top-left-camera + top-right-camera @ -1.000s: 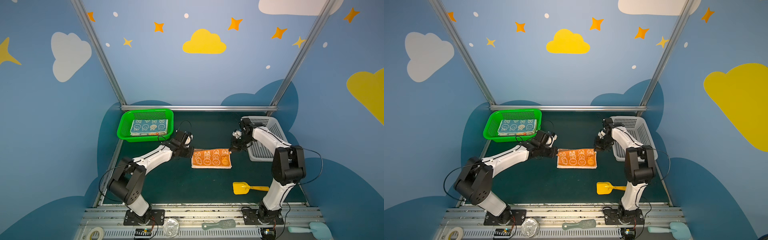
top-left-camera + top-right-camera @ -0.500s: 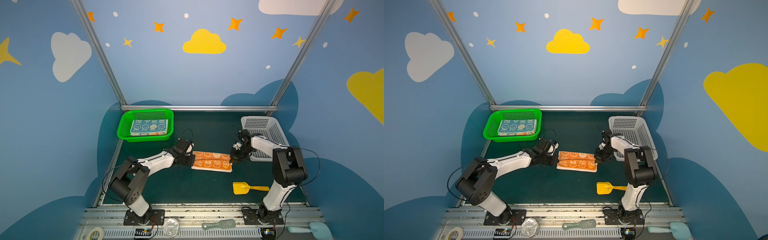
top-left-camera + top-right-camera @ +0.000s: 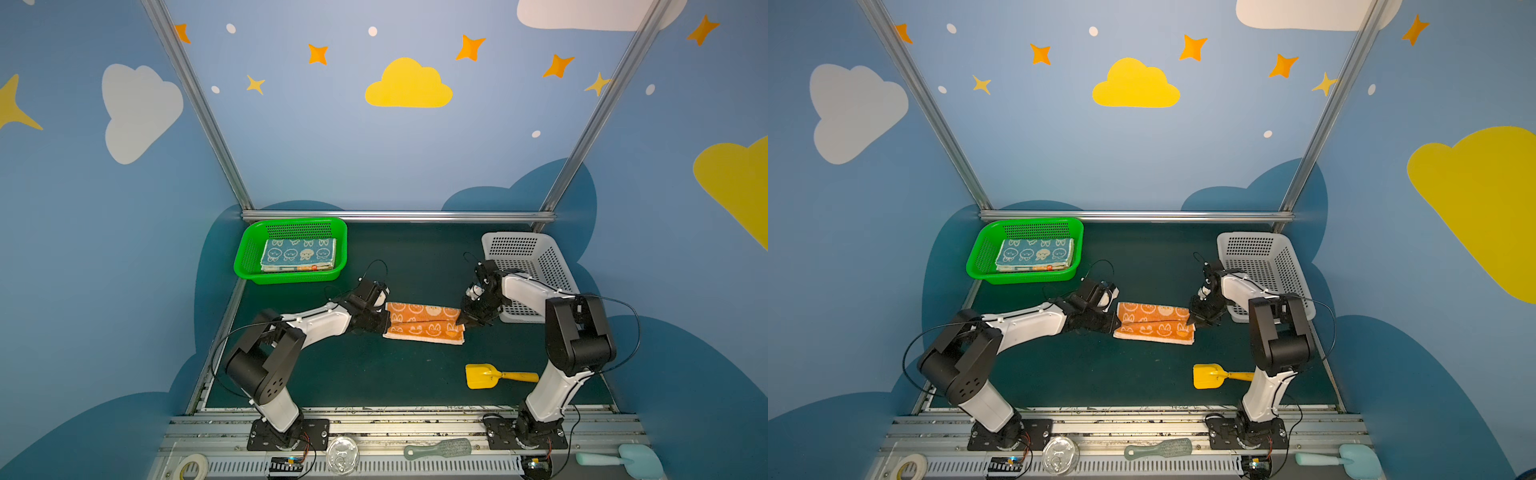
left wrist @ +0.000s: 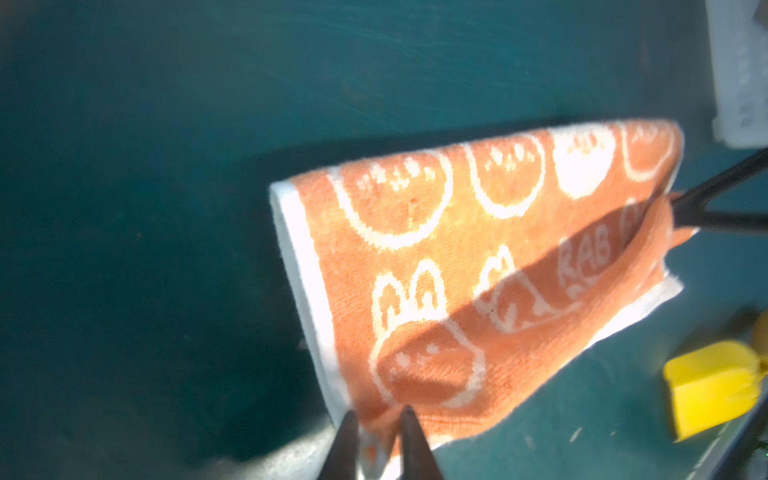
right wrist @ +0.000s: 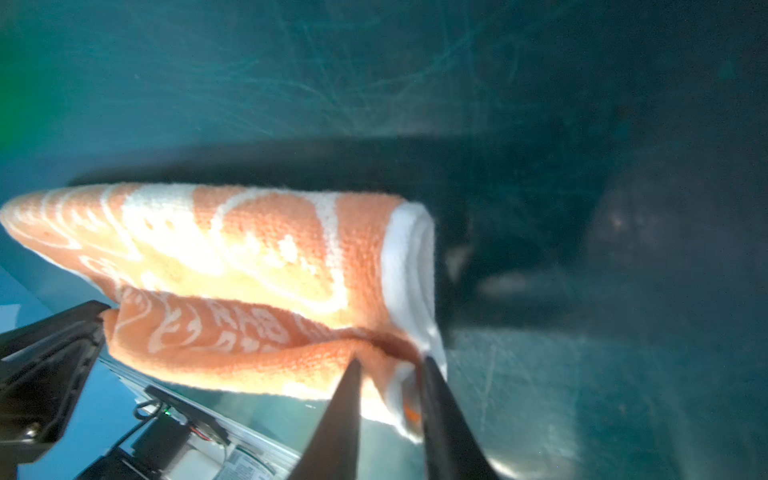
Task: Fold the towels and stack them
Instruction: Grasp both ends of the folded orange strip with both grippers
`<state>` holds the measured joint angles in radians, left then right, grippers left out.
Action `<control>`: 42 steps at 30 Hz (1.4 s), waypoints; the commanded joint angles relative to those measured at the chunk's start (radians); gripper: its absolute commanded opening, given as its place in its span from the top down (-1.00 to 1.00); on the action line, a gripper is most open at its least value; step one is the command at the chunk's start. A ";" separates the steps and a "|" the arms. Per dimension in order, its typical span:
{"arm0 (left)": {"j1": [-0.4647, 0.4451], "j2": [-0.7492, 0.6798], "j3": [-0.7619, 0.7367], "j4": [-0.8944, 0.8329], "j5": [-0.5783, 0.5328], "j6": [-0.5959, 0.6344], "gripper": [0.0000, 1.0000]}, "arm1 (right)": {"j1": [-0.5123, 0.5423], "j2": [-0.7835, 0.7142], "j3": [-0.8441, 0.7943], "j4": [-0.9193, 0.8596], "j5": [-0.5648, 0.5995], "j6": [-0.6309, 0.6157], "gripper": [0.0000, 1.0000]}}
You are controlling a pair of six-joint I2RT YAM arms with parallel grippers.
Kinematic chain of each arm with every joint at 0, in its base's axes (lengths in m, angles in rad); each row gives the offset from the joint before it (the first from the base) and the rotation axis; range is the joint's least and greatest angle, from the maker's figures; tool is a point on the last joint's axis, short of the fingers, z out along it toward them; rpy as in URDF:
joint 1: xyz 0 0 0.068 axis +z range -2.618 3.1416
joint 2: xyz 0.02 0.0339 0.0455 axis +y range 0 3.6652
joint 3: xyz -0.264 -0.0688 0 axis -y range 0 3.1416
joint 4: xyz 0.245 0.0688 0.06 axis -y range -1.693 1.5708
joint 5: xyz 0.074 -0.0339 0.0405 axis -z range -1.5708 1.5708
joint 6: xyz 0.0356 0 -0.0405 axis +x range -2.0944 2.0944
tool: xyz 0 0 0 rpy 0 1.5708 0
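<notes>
An orange towel (image 3: 424, 323) with white rabbit faces lies folded into a long strip in the middle of the mat, seen in both top views (image 3: 1154, 323). My left gripper (image 3: 386, 324) (image 4: 376, 413) is at its left end, jaws slightly open, with the towel's corner loose in the gap. My right gripper (image 3: 461, 323) (image 5: 390, 361) is at the right end, jaws also parted around that corner. A stack of folded towels, blue one on top (image 3: 297, 253), sits in the green basket (image 3: 249, 257).
A white basket (image 3: 552, 266) stands at the back right, just behind my right arm. A yellow toy scoop (image 3: 482, 376) lies on the mat in front of the towel. A tape roll, a lid, a brush and a pale blue spatula rest on the front rail.
Both grippers carried the towel's far edge toward the front, folding it into a narrower strip. Their jaws, shut on the cloth before, now stand parted.
</notes>
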<state>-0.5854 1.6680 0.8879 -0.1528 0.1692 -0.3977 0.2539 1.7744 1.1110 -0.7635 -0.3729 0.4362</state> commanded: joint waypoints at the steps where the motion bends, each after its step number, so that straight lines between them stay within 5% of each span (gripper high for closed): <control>1: -0.004 -0.043 0.011 -0.021 0.000 0.006 0.28 | 0.019 -0.088 -0.018 -0.022 0.010 0.002 0.19; 4: -0.005 -0.075 0.032 -0.051 -0.023 0.009 -0.02 | 0.030 -0.134 -0.032 -0.039 0.004 0.000 0.08; 14: -0.023 -0.061 0.138 -0.034 0.015 -0.061 -0.58 | 0.045 -0.186 -0.076 -0.039 -0.063 0.022 0.01; 17: -0.052 -0.017 0.171 -0.019 0.025 -0.099 -0.98 | 0.032 -0.183 -0.090 0.017 -0.128 0.068 -0.21; 33: -0.091 0.103 0.040 0.031 0.003 -0.176 -0.99 | 0.046 -0.081 -0.257 0.213 -0.205 0.137 -0.56; 42: -0.067 0.011 0.217 -0.210 -0.132 -0.067 -0.99 | 0.021 -0.216 -0.146 0.070 -0.147 0.074 -0.78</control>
<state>-0.6697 1.7382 1.0328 -0.2234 0.1196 -0.5217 0.2897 1.6283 0.9161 -0.6121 -0.5804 0.5499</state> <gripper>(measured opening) 0.996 0.887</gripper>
